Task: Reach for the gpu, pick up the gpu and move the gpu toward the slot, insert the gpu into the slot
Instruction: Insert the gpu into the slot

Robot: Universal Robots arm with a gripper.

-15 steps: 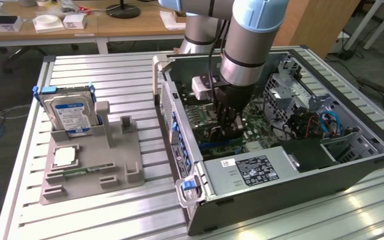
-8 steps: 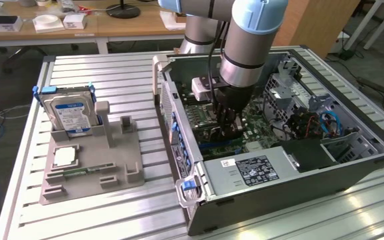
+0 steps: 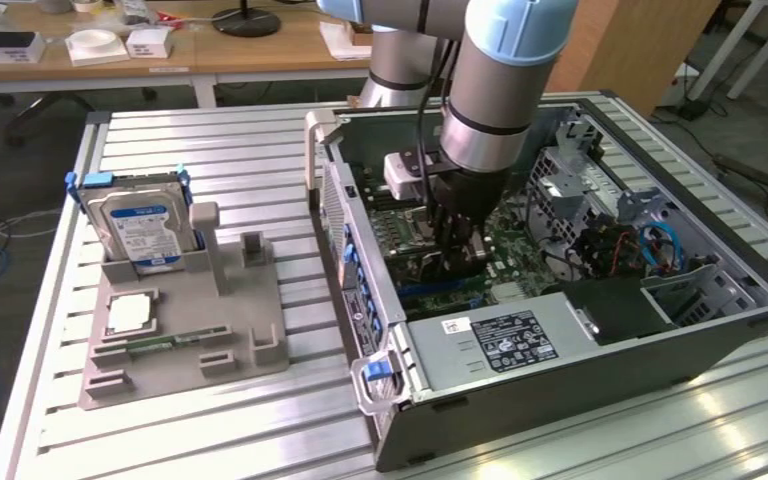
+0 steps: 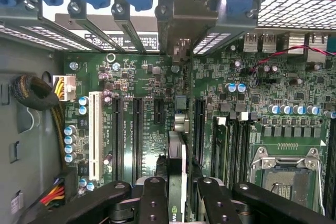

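On a ribbed aluminium counter (image 3: 224, 420) in a workshop, we see our black pincer (image 4: 176, 192) clamped on the thin dark gpu (image 4: 176, 166) above the green motherboard (image 4: 147, 103).

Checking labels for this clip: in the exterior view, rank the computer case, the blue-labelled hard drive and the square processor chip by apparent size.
1. Computer case, by far the largest.
2. Hard drive.
3. Processor chip, smallest.
Drive and chip sit at similar distance, so that order holds.

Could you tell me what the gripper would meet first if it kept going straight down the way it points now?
Probably the motherboard: the gripper, shut on the gpu, points edge-on at the expansion slots inside the computer case. Which slot lies below is unclear.
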